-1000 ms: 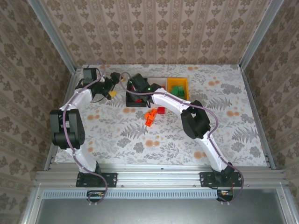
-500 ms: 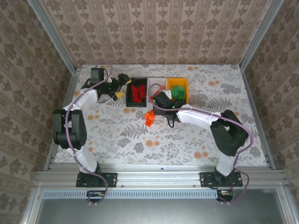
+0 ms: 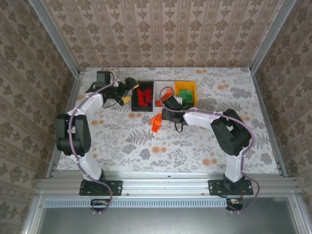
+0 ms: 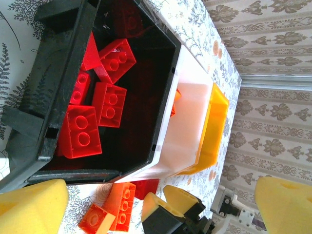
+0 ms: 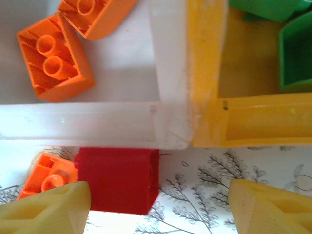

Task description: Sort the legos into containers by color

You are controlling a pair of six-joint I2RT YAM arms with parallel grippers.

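right gripper (image 5: 158,207) just swung to white bin (image 5: 97,119) front wall, jaws wide, empty | red brick (image 5: 117,180) against that wall, under it | left gripper (image 3: 127,91) left of bin, jaws apart, empty | red pick likely next

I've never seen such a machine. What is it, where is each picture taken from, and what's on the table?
Two robot arms are bolted to a table. One picture looks down from above; the other two come from a camera on each wrist, so the yellow wedges are that arm's fingers. The left gripper and right gripper are open, holding nothing. Three bins stand side by side: the black bin holds red bricks, the white bin orange bricks, the yellow bin green bricks. A loose red brick and loose orange bricks lie on the table.
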